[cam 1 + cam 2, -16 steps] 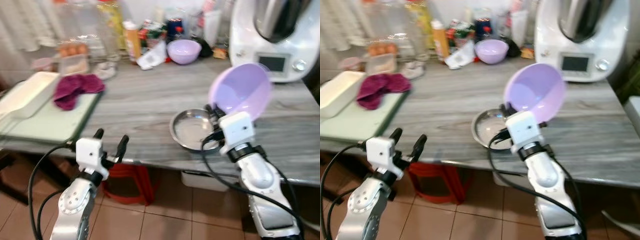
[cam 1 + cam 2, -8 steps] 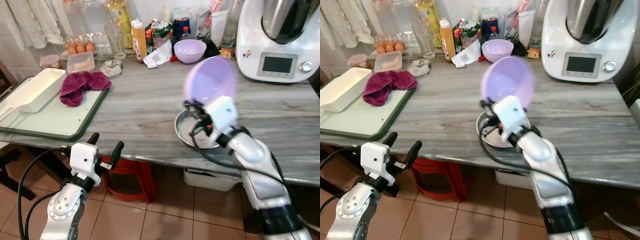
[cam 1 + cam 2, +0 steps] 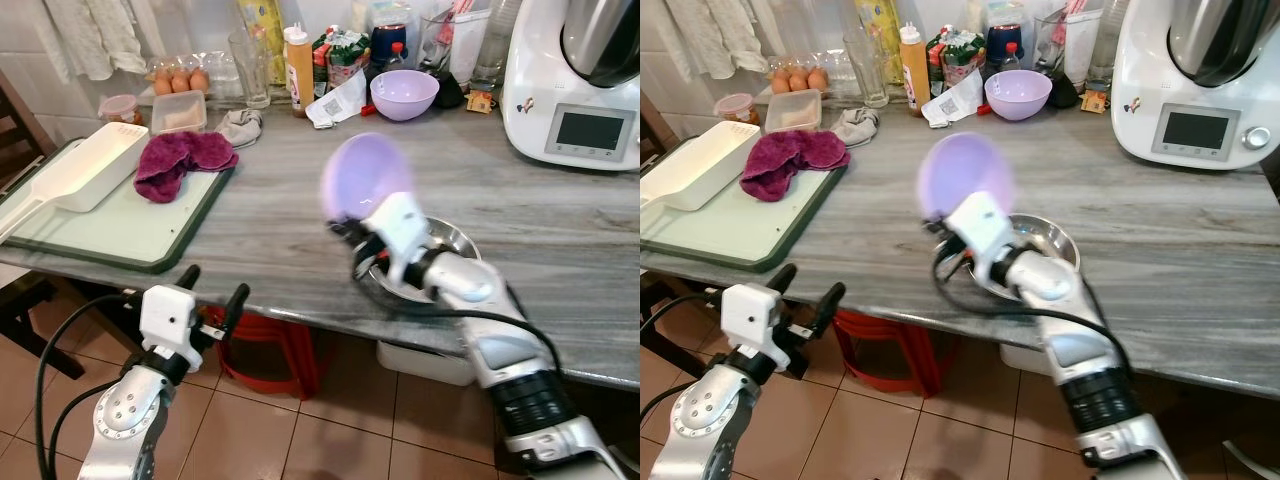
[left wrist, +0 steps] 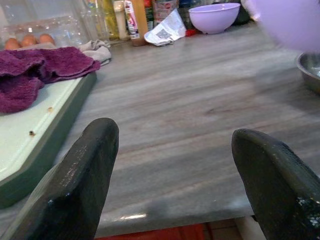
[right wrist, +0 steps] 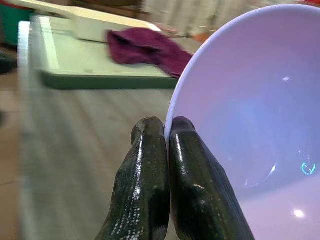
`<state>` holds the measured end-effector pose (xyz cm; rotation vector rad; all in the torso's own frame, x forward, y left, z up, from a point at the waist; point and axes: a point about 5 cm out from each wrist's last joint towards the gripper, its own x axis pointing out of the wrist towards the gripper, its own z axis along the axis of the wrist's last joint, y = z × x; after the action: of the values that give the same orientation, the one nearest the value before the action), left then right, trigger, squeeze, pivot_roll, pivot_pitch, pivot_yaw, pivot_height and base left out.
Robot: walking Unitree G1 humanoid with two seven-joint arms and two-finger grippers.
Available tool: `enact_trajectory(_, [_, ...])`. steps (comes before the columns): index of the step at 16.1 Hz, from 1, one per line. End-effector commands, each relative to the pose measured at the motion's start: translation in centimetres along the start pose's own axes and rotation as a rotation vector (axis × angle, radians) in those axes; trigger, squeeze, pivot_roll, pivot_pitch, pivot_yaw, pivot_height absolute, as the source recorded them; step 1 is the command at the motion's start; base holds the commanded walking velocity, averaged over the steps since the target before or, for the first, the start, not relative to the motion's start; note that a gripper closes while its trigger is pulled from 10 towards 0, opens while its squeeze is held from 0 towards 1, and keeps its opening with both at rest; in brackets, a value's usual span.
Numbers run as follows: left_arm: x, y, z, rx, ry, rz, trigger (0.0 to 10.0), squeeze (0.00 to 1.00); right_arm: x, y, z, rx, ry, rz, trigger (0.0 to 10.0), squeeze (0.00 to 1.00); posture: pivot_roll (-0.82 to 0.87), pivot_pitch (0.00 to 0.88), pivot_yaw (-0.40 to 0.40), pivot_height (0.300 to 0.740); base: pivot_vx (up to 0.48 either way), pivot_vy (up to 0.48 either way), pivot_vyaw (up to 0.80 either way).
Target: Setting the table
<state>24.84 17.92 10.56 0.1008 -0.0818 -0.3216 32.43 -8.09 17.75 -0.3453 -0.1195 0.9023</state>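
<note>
Right gripper (image 5: 165, 150): fingers pinched on the rim of a lilac bowl (image 3: 365, 180), centre frame, held on edge above the counter (image 3: 270, 200), just left of a steel bowl (image 3: 440, 245).
Left gripper (image 3: 210, 295): fingers apart, empty, lower left, just above the counter edge.
Tray (image 3: 120, 225) with cloth (image 3: 180, 160): left.
Risk: the thin rim hold may let the bowl swing, slip, or strike the steel bowl.

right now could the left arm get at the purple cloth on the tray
Probably yes. The left end effector is open and empty, just off the table's front edge. The purple cloth lies uncovered on the green tray, with only bare tray between; it would need a forward stretch.
</note>
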Motion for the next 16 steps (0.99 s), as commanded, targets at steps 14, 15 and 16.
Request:
enact_trajectory(14, [0.6, -1.3, 0.4, -0.042, 0.001, -0.091, 10.0, 0.00, 0.4, -1.2, -2.1, -0.090, 0.185, 0.154, 10.0, 0.44, -0.08, 0.121, 0.089, 0.740, 0.000, 0.000, 0.00])
enact_trajectory(15, [0.6, -1.4, 0.4, -0.045, 0.003, -0.095, 10.0, 0.00, 0.4, -1.2, -2.2, -0.097, 0.189, 0.163, 10.0, 0.65, -0.08, 0.121, 0.089, 0.740, 0.000, 0.000, 0.00])
enact_trajectory(16, [0.6, -1.5, 0.4, -0.047, 0.004, -0.098, 10.0, 0.00, 0.4, -1.1, -2.2, -0.102, 0.190, 0.171, 10.0, 0.91, -0.08, 0.123, 0.089, 0.740, 0.000, 0.000, 0.00])
